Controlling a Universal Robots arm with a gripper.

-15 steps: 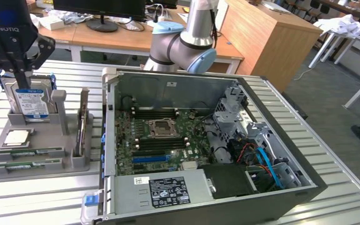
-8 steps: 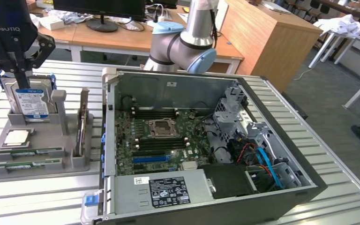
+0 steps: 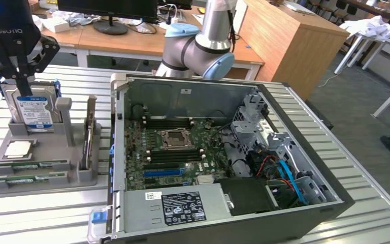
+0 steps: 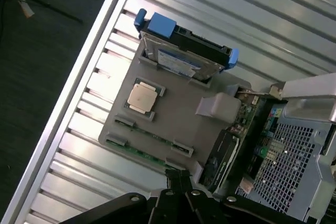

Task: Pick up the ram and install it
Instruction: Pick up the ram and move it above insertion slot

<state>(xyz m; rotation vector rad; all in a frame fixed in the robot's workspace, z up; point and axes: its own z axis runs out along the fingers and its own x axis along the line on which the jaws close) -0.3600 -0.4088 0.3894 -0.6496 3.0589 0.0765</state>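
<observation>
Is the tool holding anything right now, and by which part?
Nothing is held. The tool is shut and empty above the grey tray; both green sticks lie in it.

1. The gripper [image 3: 19,81] carries the brand name "ROBOTIQ" in pale letters on its black body, seen in the exterior view
2. The hard drive [image 3: 34,109] standing in the grey holder [image 3: 46,178] has a blue and white label; its print is too small to read
3. The power supply [image 3: 137,216] in the computer case [image 3: 330,203] bears a black label [image 3: 183,208] with white print and symbols, and a white sticker [image 3: 152,196] beside it; neither can be read
</observation>
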